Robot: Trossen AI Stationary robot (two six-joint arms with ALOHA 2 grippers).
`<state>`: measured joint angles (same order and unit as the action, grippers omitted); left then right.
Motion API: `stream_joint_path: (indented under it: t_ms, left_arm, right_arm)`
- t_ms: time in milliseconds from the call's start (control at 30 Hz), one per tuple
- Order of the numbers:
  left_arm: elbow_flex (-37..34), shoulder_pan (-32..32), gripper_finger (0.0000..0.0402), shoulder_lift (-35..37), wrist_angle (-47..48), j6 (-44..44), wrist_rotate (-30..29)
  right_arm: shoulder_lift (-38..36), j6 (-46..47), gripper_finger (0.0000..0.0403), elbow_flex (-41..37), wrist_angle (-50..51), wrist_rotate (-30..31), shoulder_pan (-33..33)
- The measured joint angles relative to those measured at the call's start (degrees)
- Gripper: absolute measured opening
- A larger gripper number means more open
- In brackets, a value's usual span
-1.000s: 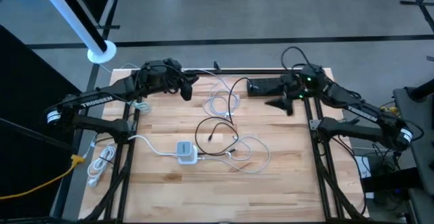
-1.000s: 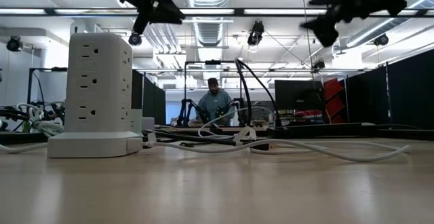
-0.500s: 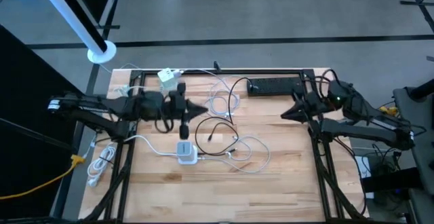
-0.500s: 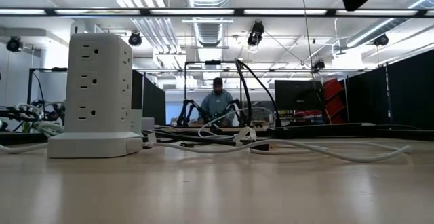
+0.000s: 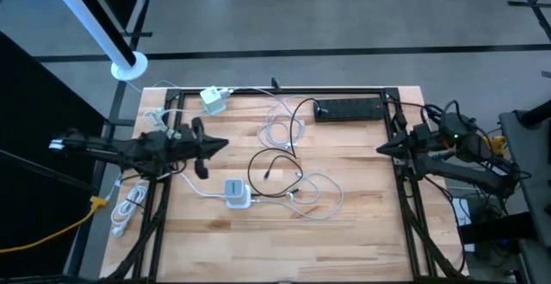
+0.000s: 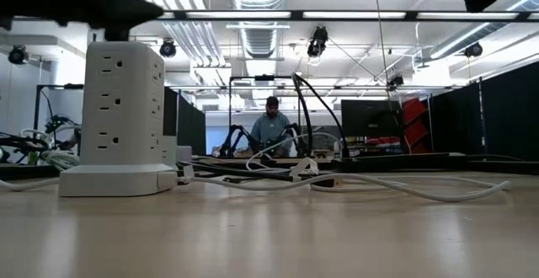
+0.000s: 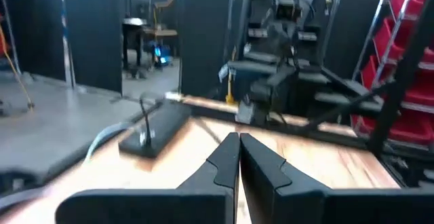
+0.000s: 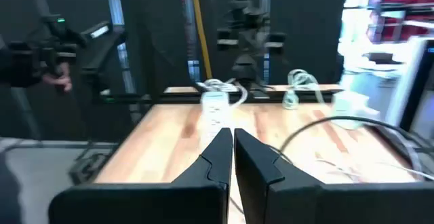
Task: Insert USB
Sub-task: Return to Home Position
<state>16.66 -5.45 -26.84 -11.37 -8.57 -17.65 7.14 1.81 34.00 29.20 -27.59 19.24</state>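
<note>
The bench (image 5: 370, 206) is pale wood, striped with plank seams. Near its middle stands a white outlet tower (image 5: 236, 193) (greyer on its top face). Beyond the tower lies a black power strip (image 5: 349, 109), with white cables (image 5: 280, 129) and a black cable (image 5: 274, 157) looping between the two. The left hand (image 5: 224, 144) and right hand (image 5: 380, 151) are both black. Left of the tower, a yellow cable (image 5: 52, 226) hangs in front of a black curtain.

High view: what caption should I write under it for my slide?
Left gripper and right gripper, both shut, near the table's sides, tangled cables between.
</note>
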Motion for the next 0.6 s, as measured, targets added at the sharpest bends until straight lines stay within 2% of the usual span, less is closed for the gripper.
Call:
stream_joint_path:
  t_ms: [133,267,367,600]
  left_arm:
    - [-2.49,-0.02,0.0000,9.67,10.65,0.53,0.11]
    - [-2.70,-0.02,0.0000,19.02,19.53,2.59,0.22]
    - [-2.97,-0.02,0.0000,25.49,23.08,5.10,1.77]
    - [-5.52,-0.07,0.0000,25.98,22.28,9.31,4.37]
  right_arm:
    - [-1.59,-0.53,0.0000,0.00,-0.40,4.25,0.00]
    - [-2.87,4.51,0.0000,-0.02,-4.11,13.07,0.00]
    - [-3.04,6.76,0.0000,-0.38,-7.60,14.24,0.00]
    - [-2.10,6.46,0.0000,-8.67,-26.57,14.29,0.00]
